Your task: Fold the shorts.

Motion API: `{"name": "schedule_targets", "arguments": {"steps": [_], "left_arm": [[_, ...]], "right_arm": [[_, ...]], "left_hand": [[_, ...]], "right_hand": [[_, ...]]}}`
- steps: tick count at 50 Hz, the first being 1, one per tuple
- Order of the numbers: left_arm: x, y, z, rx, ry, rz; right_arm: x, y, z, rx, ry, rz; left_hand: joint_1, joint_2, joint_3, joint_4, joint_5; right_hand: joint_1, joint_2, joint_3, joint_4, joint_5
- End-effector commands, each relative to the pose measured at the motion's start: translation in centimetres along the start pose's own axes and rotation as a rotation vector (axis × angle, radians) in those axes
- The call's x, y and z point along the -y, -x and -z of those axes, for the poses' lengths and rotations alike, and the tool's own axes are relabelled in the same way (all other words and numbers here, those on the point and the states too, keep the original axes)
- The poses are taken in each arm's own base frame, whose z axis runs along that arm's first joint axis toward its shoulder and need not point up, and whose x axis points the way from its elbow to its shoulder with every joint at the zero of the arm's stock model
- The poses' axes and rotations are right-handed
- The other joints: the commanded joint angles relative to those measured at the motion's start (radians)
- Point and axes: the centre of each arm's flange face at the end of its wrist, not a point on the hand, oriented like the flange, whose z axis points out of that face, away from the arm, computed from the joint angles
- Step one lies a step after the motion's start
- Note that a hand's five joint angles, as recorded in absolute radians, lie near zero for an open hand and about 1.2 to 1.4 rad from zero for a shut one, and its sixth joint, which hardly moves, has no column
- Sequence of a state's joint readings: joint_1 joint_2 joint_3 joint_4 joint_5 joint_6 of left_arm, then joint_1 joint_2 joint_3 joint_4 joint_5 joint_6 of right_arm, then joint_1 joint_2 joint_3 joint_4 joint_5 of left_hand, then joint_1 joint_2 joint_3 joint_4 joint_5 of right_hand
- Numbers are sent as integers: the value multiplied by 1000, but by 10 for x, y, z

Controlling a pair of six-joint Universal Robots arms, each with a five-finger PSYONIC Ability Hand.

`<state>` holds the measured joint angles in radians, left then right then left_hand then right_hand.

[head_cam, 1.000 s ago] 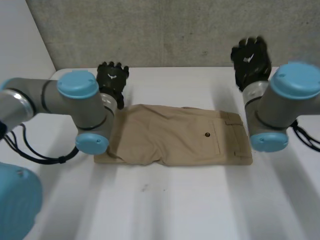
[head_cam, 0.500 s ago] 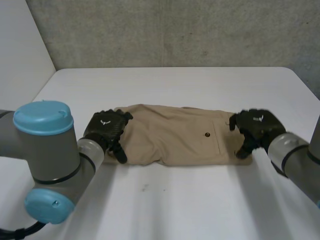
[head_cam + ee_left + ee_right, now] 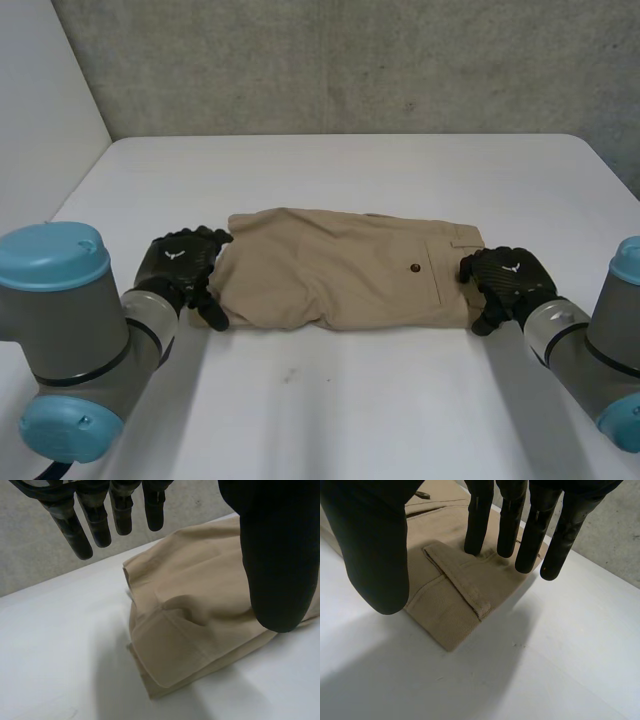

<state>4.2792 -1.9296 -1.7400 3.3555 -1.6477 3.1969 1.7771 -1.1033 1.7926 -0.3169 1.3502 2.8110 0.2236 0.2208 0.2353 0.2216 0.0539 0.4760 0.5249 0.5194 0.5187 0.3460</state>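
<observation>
Tan shorts [image 3: 340, 270] look soft and floppy (light too). At nine o'clock the left hand [image 3: 180, 262] and at three the right hand [image 3: 505, 278] have fingers [image 3: 100, 525] apart, holding nothing; pinch those ends.

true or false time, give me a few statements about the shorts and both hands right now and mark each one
1. The shorts lie flat on the table. True.
2. The left hand is at the waistband end. False: it is at the leg-hem end; the right hand is at the waistband end.
3. The right hand's fingers are straight and pinch no cloth. True.
4. The shorts are blue. False: they are tan.
5. A dark button shows on the pocket. True.
</observation>
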Motion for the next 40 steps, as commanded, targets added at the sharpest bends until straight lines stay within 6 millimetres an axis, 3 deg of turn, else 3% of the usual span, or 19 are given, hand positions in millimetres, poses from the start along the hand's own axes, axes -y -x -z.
{"name": "schedule_targets", "arguments": {"steps": [1, 2, 6, 10, 11, 16, 22, 27, 29, 30, 33, 34, 37, 40], "left_arm": [[2, 5, 0, 12, -6, 3], [2, 5, 0, 12, -6, 3], [2, 4, 1, 11, -5, 3], [0, 4, 1, 10, 0, 3], [0, 4, 2, 10, 0, 4], [8, 5, 6, 12, -25, 6], [10, 5, 8, 11, -32, 6], [9, 5, 9, 12, -29, 6], [9, 5, 9, 9, -28, 6], [9, 5, 9, 11, -28, 6], [9, 4, 9, 8, -28, 5], [8, 3, 10, 6, -28, 4], [7, 2, 11, 3, -25, 3], [6, 1, 12, 2, -22, 2]], "right_arm": [[-7, 0, -11, 11, 11, -2], [-8, 0, -13, 11, 14, -3], [-6, -3, -20, -6, 4, -2], [-2, -24, -21, -90, 16, -16], [0, -42, -19, -165, 24, -33], [24, -87, 4, -310, 2, -20], [23, -109, 17, -315, 113, 132], [35, -114, 16, -322, 117, 305], [46, -104, 14, -299, 82, 356], [62, -82, 12, -252, 23, 414], [86, -49, 11, -187, -72, 476], [101, -28, 13, -143, -136, 501], [113, 3, 15, -55, -208, 540], [112, 54, 21, 146, -299, 628]], "left_hand": [[-34, -31, -45, -32, -38], [-34, -31, -45, -32, -38], [-31, -28, -42, -29, -35], [-31, -28, -42, -29, -35], [-31, -28, -42, -29, -35], [-31, -28, -42, -29, -35], [-31, -28, -42, -29, -35], [-31, -28, -42, -29, -35], [-31, -28, -42, -29, -35], [-31, -28, -42, -29, -35], [-31, -28, -42, -29, -35], [-34, -31, -45, -32, -38], [-34, -31, -45, -32, -38], [-34, -31, -45, -32, -38]], "right_hand": [[190, 141, 146, 147, 145], [260, 211, 217, 217, 216], [919, 870, 875, 876, 874], [920, 871, 877, 878, 876], [920, 871, 877, 878, 876], [920, 871, 877, 878, 876], [920, 871, 877, 878, 876], [920, 871, 877, 878, 876], [920, 871, 877, 878, 876], [920, 871, 877, 878, 876], [920, 871, 877, 878, 876], [920, 871, 877, 878, 876], [920, 871, 877, 878, 876], [920, 871, 877, 878, 876]]}}
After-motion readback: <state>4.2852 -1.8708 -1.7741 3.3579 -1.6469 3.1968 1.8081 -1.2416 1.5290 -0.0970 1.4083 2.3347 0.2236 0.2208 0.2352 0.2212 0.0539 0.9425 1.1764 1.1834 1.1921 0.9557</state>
